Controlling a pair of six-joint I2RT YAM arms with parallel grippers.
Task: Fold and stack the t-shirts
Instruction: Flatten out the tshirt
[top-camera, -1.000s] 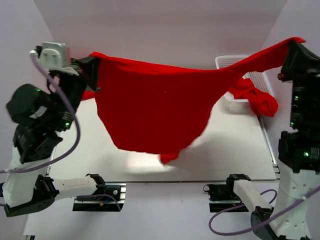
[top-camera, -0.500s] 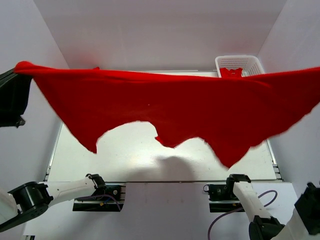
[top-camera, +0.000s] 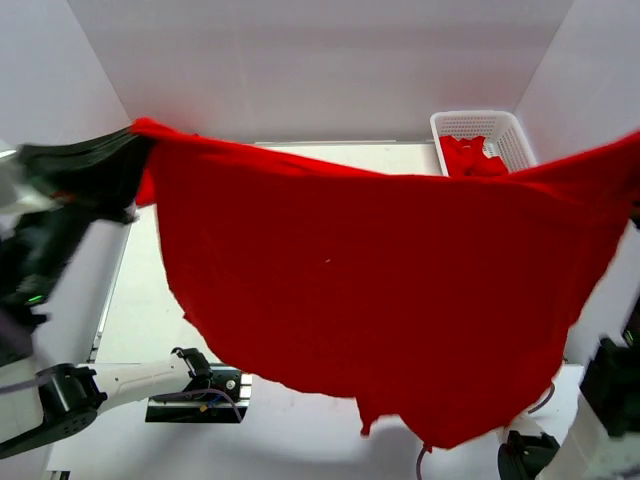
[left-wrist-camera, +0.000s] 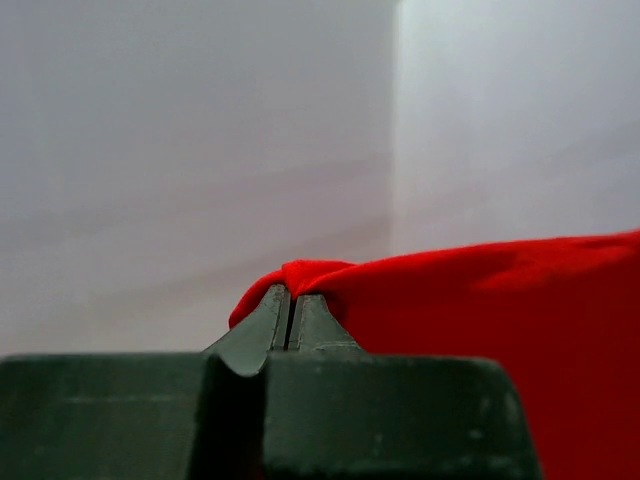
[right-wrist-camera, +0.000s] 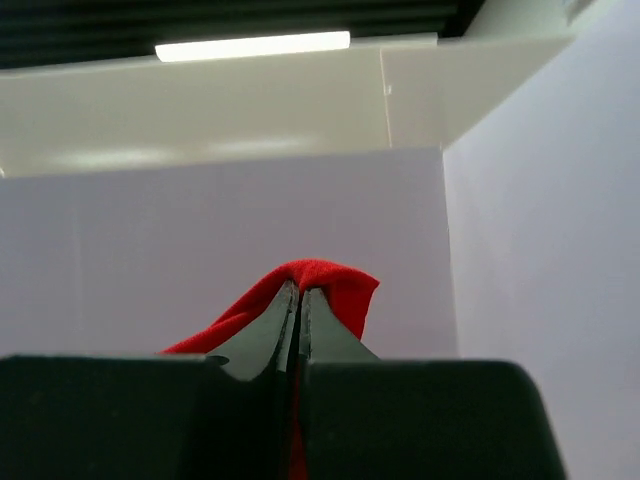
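Left claw (left-wrist-camera: 289, 297), right claw (right-wrist-camera: 298, 293): t-shirt (top-camera: 380, 300) now hangs higher.

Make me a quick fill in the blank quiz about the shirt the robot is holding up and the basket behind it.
The t-shirt hanging spread between the arms is plain ____. The left gripper and right gripper are each ____ on its edge. The white basket, with more red cloth inside, stands at the far ____ corner of the table.
Missing words: red; shut; right.
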